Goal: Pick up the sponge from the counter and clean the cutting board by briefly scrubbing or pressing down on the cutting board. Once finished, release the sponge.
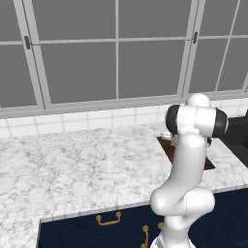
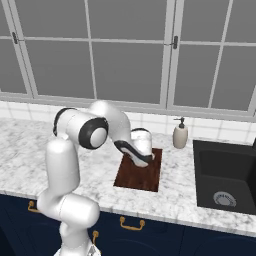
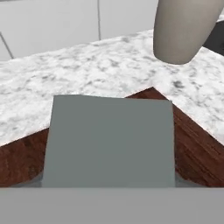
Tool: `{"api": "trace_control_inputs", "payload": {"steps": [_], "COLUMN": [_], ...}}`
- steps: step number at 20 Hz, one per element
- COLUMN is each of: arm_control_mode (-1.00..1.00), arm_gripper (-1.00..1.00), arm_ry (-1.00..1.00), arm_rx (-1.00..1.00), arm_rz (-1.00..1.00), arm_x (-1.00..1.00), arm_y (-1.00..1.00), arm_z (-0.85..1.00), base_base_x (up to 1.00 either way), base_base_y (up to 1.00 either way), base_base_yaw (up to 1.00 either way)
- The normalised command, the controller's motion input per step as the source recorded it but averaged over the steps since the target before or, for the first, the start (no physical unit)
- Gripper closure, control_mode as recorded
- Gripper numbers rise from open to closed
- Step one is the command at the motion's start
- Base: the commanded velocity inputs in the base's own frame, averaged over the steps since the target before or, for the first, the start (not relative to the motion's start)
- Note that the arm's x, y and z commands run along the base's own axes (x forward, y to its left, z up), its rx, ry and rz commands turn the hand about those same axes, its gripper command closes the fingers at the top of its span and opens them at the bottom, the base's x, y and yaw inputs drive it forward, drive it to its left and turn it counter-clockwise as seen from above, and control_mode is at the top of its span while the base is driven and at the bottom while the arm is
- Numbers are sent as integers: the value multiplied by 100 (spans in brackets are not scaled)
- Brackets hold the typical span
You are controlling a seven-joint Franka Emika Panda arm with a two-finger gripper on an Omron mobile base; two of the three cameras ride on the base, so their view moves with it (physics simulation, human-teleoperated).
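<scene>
Two of three steps look done, judging from how things lie: the sponge (image 3: pixel 109 140) is off the counter (image 1: pixel 72 164) and sits low over the cutting board (image 2: pixel 142 172), with release left to do. Left side of the counter is bare marble running back to the tiled wall. Moving right, the arm reaches forward and down from the front edge, and the board lies near that front edge, just right of the arm's elbow in the right base view, its far end under the wrist. In the hand view the sponge's grey-green face fills the centre, with dark wood grain showing on both sides of it and the board's far corner poking out behind, so it is over the board's far end rather than the marble. Gripper (image 2: pixel 143 159) is probably clamped on the sponge, but the fingertips are hidden behind the block and the wrist blocks them from the base views, so I cannot tell the jaw state for sure. Contact with the wood also unclear: pressing or just above. Further right a soap dispenser (image 2: pixel 180 135) stands near the back wall, then the black sink (image 2: pixel 225 175) at the right end. Remaining: finish the press, open, retract.
</scene>
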Motion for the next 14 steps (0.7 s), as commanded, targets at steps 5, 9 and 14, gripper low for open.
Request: {"api": "trace_control_inputs", "payload": {"steps": [5, 9, 14], "arm_control_mode": [-100, -100, -100], "arm_gripper": [100, 100, 100], "arm_ry": [7, 7, 8], "arm_rx": [-5, -11, -8], "arm_rz": [19, 20, 22], "arm_x": [-81, -93, -86], "arm_y": [0, 4, 1], "arm_z": [-30, -41, -44], "base_base_x": [0, 0, 0], "base_base_y": [0, 0, 0], "base_base_yaw": [0, 0, 0]}}
